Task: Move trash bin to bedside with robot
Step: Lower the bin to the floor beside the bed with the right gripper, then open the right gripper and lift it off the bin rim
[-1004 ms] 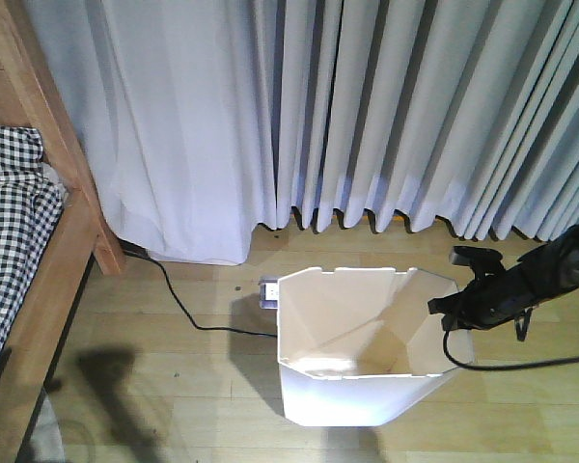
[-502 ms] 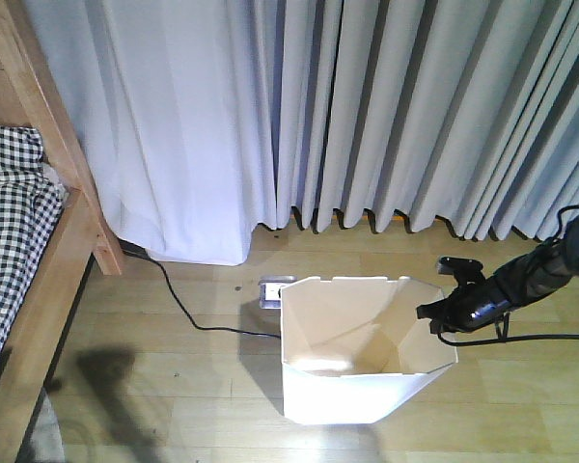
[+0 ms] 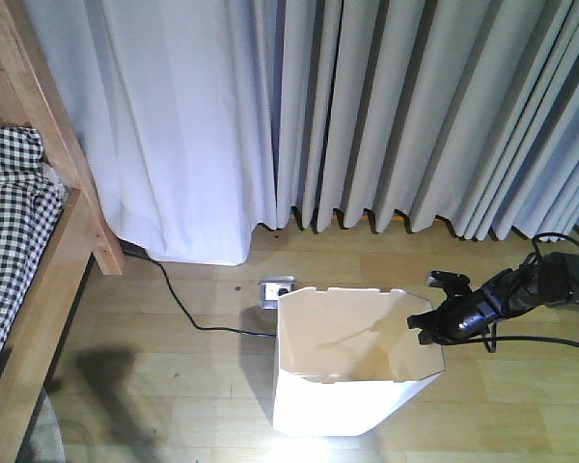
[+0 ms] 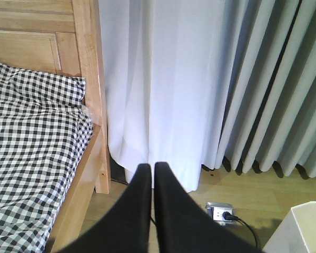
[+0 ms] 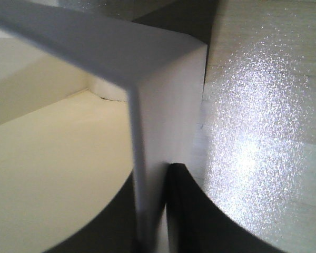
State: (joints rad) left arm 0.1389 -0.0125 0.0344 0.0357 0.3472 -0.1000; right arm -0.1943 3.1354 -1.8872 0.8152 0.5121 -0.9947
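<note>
The white trash bin (image 3: 340, 397) stands on the wooden floor, cream inside, with an angular rim. My right gripper (image 3: 432, 326) is shut on its right rim wall. In the right wrist view the thin wall (image 5: 163, 110) runs between the two black fingers of the right gripper (image 5: 154, 211). The bed with a light wooden frame (image 3: 66, 253) and black-and-white checked bedding (image 3: 10, 207) is at the left, apart from the bin. My left gripper (image 4: 152, 176) is shut and empty, held above the floor next to the bed frame (image 4: 89, 84). A bin corner (image 4: 301, 232) shows at its lower right.
Long grey-white curtains (image 3: 367, 106) hang behind the bin. A power strip (image 3: 276, 288) lies on the floor by the bin's far left corner, with a black cable (image 3: 179, 299) running towards the bed post. The right arm's cables (image 3: 540, 340) trail to the right.
The bin has shifted a little left and nearer, held by the right gripper. The right arm has dropped lower and stretched out flatter.
</note>
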